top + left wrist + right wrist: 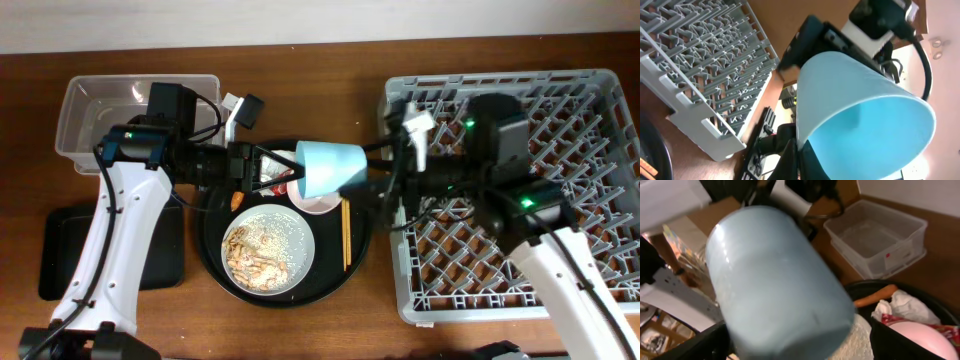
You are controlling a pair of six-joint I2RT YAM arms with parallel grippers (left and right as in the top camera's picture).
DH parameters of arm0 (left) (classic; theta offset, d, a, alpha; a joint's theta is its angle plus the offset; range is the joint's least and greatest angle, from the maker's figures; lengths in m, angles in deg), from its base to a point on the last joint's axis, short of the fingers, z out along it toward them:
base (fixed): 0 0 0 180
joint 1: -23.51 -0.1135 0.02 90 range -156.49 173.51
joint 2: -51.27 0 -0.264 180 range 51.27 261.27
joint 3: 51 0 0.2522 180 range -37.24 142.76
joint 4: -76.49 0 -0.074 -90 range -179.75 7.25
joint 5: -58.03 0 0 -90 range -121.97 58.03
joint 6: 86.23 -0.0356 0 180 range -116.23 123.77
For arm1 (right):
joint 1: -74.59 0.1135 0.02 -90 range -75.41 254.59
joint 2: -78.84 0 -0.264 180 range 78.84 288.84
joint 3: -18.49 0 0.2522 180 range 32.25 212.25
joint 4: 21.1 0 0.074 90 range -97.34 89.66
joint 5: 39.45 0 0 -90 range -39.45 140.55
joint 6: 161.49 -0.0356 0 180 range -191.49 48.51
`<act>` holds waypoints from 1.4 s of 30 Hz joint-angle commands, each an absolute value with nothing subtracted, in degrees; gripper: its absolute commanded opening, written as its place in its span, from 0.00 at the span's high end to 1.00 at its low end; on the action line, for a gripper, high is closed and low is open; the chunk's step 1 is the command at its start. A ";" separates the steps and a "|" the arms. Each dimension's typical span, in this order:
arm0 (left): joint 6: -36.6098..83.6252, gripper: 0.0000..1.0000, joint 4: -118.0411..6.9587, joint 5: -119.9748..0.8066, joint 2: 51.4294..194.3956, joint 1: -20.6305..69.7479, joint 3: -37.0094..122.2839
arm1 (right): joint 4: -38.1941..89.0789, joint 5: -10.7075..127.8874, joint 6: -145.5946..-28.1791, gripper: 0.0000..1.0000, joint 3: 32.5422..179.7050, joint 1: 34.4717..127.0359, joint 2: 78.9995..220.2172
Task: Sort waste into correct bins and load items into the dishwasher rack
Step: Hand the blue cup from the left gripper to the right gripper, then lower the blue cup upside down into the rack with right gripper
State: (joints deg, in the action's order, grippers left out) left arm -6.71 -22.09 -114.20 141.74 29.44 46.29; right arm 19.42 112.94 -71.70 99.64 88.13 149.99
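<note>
The light-blue cup [330,167] hangs on its side above the round black tray, between my two grippers. My left gripper [285,172] is shut on its rim, one finger inside and one outside [800,160]; the cup's mouth [860,100] fills the left wrist view. My right gripper [378,172] is open, its fingers [800,345] on either side of the cup's base [775,280] with a gap showing. Below lie the speckled plate [270,245] with rice scraps, the pink bowl [318,203], chopsticks [346,235], carrot [875,296], napkin [905,304] and red wrapper [900,320].
The grey dishwasher rack [560,260] stands at the right. The clear tub [90,110] is at the back left and the flat black tray [70,250] in front of it. The round black tray [215,255] holds the dishes in the middle.
</note>
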 commanded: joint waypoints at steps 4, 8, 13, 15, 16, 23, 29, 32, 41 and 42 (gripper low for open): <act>-7.69 1.00 -22.22 -115.32 141.02 29.75 46.86 | 17.63 120.41 -72.48 0.13 100.41 86.47 150.47; -7.69 1.00 -22.20 -115.32 141.02 29.75 46.86 | 16.21 120.39 -72.35 0.18 100.41 87.89 150.47; -7.69 1.00 -22.22 -115.30 141.02 29.75 46.86 | 15.97 120.37 -72.35 0.33 100.41 89.49 150.47; -7.69 1.00 -22.20 -115.30 141.02 29.75 46.86 | 16.03 119.28 -72.37 0.44 100.41 89.94 150.47; -7.69 1.00 -22.20 -115.28 141.02 29.75 46.86 | 16.16 118.62 -72.37 0.50 100.41 89.94 150.45; -7.69 0.26 -22.83 -108.13 141.02 29.75 46.86 | 18.15 109.88 -72.61 0.53 100.43 89.68 147.96; -7.63 0.01 -23.73 -97.07 141.02 29.75 46.86 | 30.04 90.86 -79.43 0.53 100.43 81.53 140.35; -7.43 0.01 -23.73 -95.54 141.02 29.75 46.86 | 38.92 80.87 -82.82 0.53 100.43 73.44 136.94; -7.45 0.01 -25.06 -95.52 141.02 29.75 46.86 | 66.70 56.90 -90.52 0.53 100.41 57.97 140.35; -7.45 0.01 -25.11 -95.52 141.02 29.75 46.86 | 68.25 53.77 -90.67 0.54 100.41 57.66 141.71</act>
